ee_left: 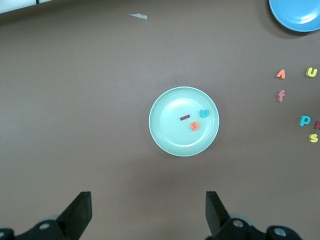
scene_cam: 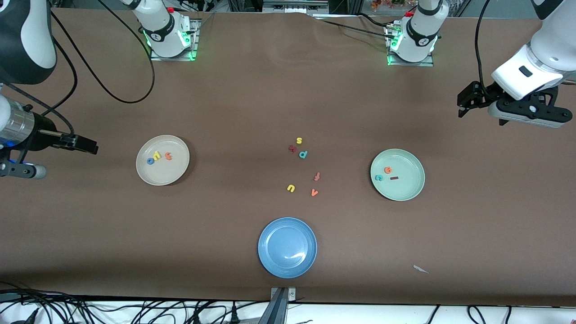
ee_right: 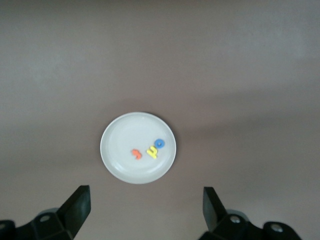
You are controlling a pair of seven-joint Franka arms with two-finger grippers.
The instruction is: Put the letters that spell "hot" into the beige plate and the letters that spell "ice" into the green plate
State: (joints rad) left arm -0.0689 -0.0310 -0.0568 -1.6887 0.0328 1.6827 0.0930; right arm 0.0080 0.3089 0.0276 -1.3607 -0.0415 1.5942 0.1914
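Observation:
The beige plate point(scene_cam: 164, 175) point(ee_right: 122, 145) holds the blue o point(scene_cam: 150, 161) point(ee_right: 159, 143), the yellow h point(scene_cam: 156, 156) point(ee_right: 151, 151) and the orange t point(scene_cam: 168, 156) point(ee_right: 135, 154). In the green plate point(scene_cam: 407, 189) point(ee_left: 170, 135) lie the orange e point(scene_cam: 388, 169) point(ee_left: 194, 126), the teal c point(scene_cam: 379, 177) point(ee_left: 204, 113) and the dark red i point(scene_cam: 394, 178) point(ee_left: 185, 117). My left gripper point(scene_cam: 465, 101) point(ee_left: 149, 210) hangs open and empty, high over bare table at the left arm's end. My right gripper point(scene_cam: 90, 146) point(ee_right: 146, 207) is also open and empty, raised over the right arm's end.
Loose letters lie mid-table: yellow s point(scene_cam: 299, 141), a dark red letter point(scene_cam: 292, 148), teal p point(scene_cam: 303, 154), pinkish f point(scene_cam: 317, 176), yellow u point(scene_cam: 290, 188), orange v point(scene_cam: 314, 192). A blue plate point(scene_cam: 270, 261) sits nearer the front camera. A white scrap point(scene_cam: 420, 269) lies toward the left arm's end.

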